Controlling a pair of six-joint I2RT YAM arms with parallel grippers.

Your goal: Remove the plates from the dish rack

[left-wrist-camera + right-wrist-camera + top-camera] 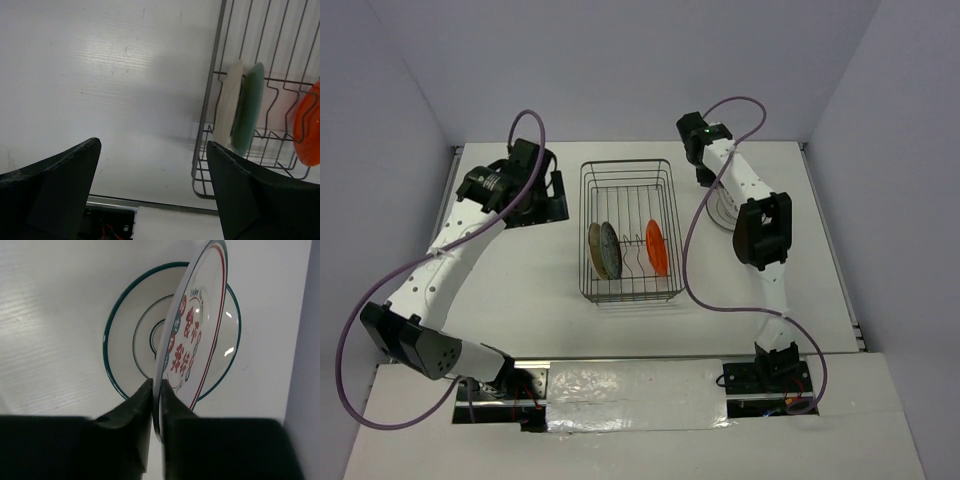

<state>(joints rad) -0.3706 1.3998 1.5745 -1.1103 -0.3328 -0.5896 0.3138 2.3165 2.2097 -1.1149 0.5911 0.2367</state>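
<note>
The wire dish rack (627, 172) stands mid-table with an olive-tan plate (595, 250), a grey-green plate (611, 250) and an orange plate (655, 247) upright in it; the rack also shows in the left wrist view (205, 117). My right gripper (156, 387) is shut on the rim of a white plate with red print (192, 335), held on edge over a white green-rimmed plate (130, 325) lying flat on the table right of the rack (719, 210). My left gripper (152, 160) is open and empty, left of the rack.
The left arm (470, 210) reaches along the table's left side; the right arm (760, 230) lies along the right side. White walls close in the table on three sides. A metal strip (112, 202) marks the near edge.
</note>
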